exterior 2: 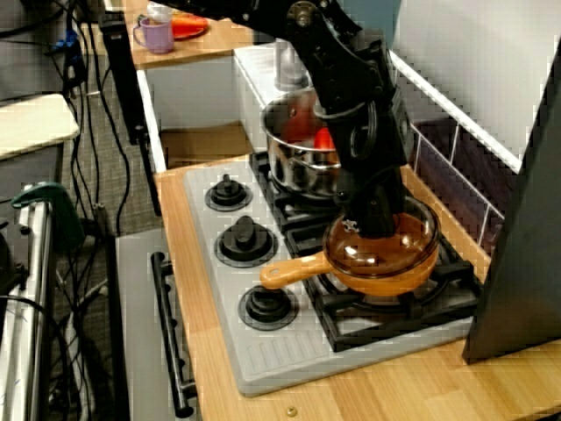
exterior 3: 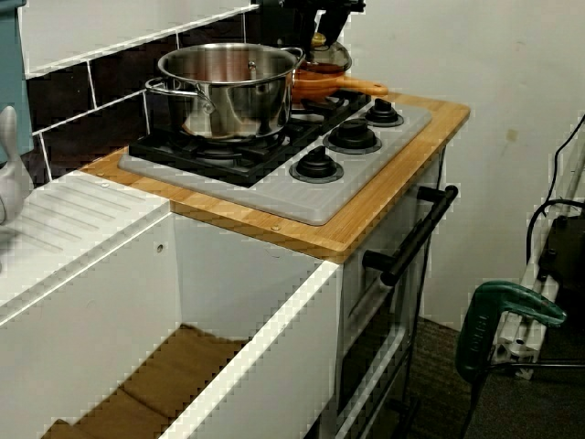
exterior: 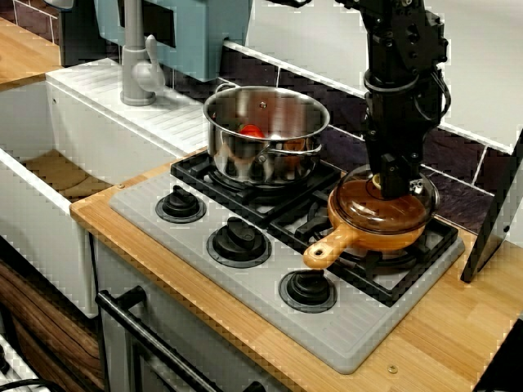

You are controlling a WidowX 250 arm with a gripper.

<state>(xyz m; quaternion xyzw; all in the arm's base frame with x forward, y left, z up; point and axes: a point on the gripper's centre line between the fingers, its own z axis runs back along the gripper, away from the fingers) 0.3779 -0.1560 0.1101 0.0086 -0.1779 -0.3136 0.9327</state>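
Observation:
In the front view my gripper (exterior: pixel 393 186) reaches straight down onto the middle of a brown glass lid (exterior: pixel 364 204). The lid sits on an orange pan (exterior: pixel 372 235) on the stove's right rear burner. The fingers stand close together around the lid's knob, which they partly hide here. The pan's handle (exterior: pixel 325 251) points toward the stove knobs. The side view shows the gripper (exterior 2: pixel 372 224) on the same lid (exterior 2: pixel 410 235) and pan (exterior 2: pixel 386 274). From the sink side, the gripper (exterior 3: pixel 320 32) sits just over the lid (exterior 3: pixel 327 62).
A steel pot (exterior: pixel 265 135) with a red item (exterior: pixel 252 131) inside stands on the left rear burner, close beside the pan. Three black knobs (exterior: pixel 239 239) line the stove's front. A faucet (exterior: pixel 139 65) and sink (exterior: pixel 57 175) lie left; a dark panel (exterior: pixel 498 220) leans at right.

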